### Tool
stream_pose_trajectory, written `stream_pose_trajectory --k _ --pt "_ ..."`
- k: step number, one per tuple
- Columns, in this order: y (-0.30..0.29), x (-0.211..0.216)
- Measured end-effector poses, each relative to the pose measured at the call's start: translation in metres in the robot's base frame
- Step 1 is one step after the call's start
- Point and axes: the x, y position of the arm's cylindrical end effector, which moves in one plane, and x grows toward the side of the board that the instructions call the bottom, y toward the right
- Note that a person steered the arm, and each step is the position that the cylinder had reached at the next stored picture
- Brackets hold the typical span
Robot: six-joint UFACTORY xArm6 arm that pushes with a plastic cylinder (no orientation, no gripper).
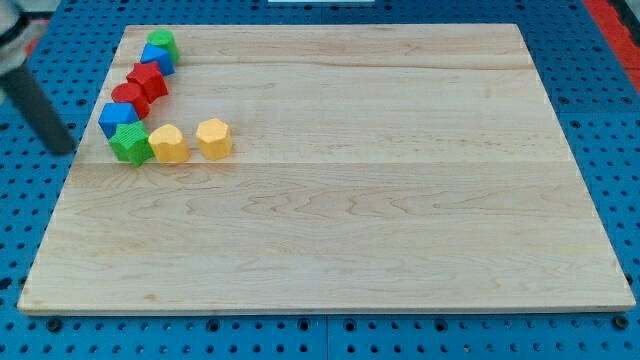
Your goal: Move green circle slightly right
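The wooden board [340, 180] fills most of the view and lies on a blue pegboard table [620, 120]. Most of the board is bare; all the blocks sit in a curved row at its far left.

My rod [35, 105] stands off the board on the left, a dark blurred bar over the blue table. My tip [66, 150] is level with the near end of the row, left of the blue block [116, 118] and the green star [130, 143], and apart from both. There are no fingers on this arm, so nothing is clenched or held; it can only push.

The green circle [161, 43] is the farthest block in the row, at the far left corner of the board. Just nearer sits a blue piece [158, 58], which appears to touch it, then two red blocks [146, 78] [130, 98]. Two yellow blocks [168, 144] [213, 138] finish the row on the near right.

To do this step well, I judge the tip should travel to the far side along the table, outside the board's left edge, clear of the row. It should come in just left of the green circle, level with its middle, then push right only a short way. A push aimed too near would drag the blue piece along; aimed off-centre, the circle may spin aside.
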Motion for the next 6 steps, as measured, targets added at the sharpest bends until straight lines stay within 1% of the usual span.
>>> stream_pose_trajectory --k 1,2,3,4,5,6 --pt "0.0 -0.069" --pt "0.027 -0.14" --pt "0.043 -0.16" --pt "0.108 -0.157" --pt "0.09 -0.165" --pt "0.025 -0.185"
